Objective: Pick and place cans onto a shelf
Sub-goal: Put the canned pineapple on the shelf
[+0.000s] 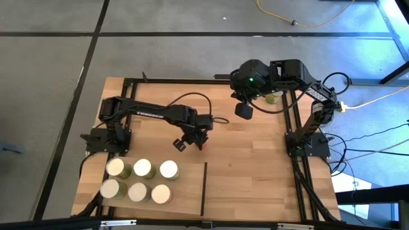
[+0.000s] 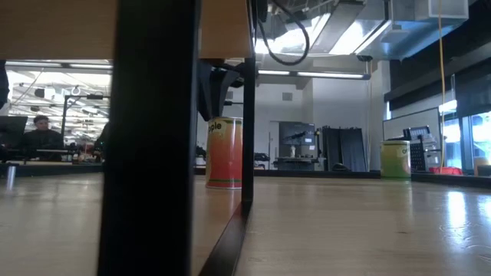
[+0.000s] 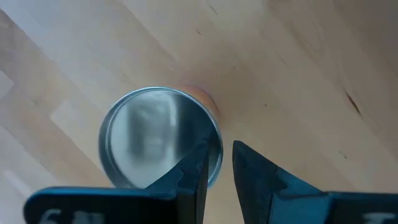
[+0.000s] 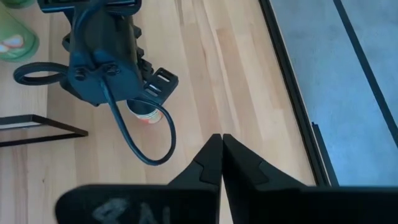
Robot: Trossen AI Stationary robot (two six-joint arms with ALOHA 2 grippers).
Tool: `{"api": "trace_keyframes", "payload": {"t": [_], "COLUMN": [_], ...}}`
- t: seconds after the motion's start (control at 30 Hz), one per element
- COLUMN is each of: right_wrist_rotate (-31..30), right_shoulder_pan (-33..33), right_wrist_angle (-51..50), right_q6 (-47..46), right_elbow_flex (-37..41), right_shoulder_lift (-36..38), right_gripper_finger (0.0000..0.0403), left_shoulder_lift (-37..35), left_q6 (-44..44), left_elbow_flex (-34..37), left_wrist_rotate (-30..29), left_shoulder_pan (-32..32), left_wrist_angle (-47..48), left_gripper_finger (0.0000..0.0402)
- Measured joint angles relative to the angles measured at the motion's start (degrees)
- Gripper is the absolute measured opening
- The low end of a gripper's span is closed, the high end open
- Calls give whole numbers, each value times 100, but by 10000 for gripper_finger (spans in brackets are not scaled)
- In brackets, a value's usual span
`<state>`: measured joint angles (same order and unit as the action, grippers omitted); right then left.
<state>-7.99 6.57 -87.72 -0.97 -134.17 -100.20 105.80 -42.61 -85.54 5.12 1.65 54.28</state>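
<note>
An orange can (image 3: 160,138) with a shiny round top stands upright on the tabletop near the middle; it also shows in the low view (image 2: 224,152). My left gripper (image 3: 217,165) points down over the can's edge. Its fingers are open by a narrow gap with nothing between them, and one fingertip shows in front of the can's top. Several cans (image 1: 142,168) stand on the shelf (image 1: 188,191) at the near left. A green can (image 1: 271,97) stands at the far right, below my raised right arm. My right gripper (image 4: 221,155) is shut and holds nothing. My left gripper comes at the orange can from above, pointing down, over the rim of its top (image 3: 208,140). One fingertip (image 3: 196,165) overlaps that rim in the wrist view. I cannot tell whether it touches the can or hangs just above it.
The shelf's thin dark divider (image 1: 204,188) stands upright at the shelf's right edge and fills the foreground of the low view (image 2: 149,153). Black frame rails (image 1: 291,121) run along the table's sides. Bare wood (image 1: 249,166) lies right of the divider.
</note>
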Motion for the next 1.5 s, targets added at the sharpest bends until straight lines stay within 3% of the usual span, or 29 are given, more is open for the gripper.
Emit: {"api": "trace_keyframes", "payload": {"t": [0.27, 0.5, 0.93, 1.13, 1.5], "right_wrist_rotate": [0, 0, 0, 0, 0], "right_shoulder_pan": [0, 0, 1, 1, 0], "right_wrist_angle": [-76, -94, -96, -94, -94], "right_q6": [1, 0, -11, -22, 105], "right_elbow_flex": [0, 0, 0, 2, 2], "right_shoulder_lift": [0, 0, 0, -2, -2], "right_gripper_finger": [14, 14, 14, 14, 14], "left_shoulder_lift": [138, 149, -244, -560, -693], "left_q6": [42, 48, 295, 314, 585], "left_elbow_flex": [-17, -13, -73, -668, -2852], "left_wrist_rotate": [-163, -316, -802, -1256, -1623], "left_shoulder_pan": [-2, -2, -24, -63, -554], "left_wrist_angle": [-213, -314, 62, 781, 2764], "left_gripper_finger": [63, 6, 1, 1, 0]}}
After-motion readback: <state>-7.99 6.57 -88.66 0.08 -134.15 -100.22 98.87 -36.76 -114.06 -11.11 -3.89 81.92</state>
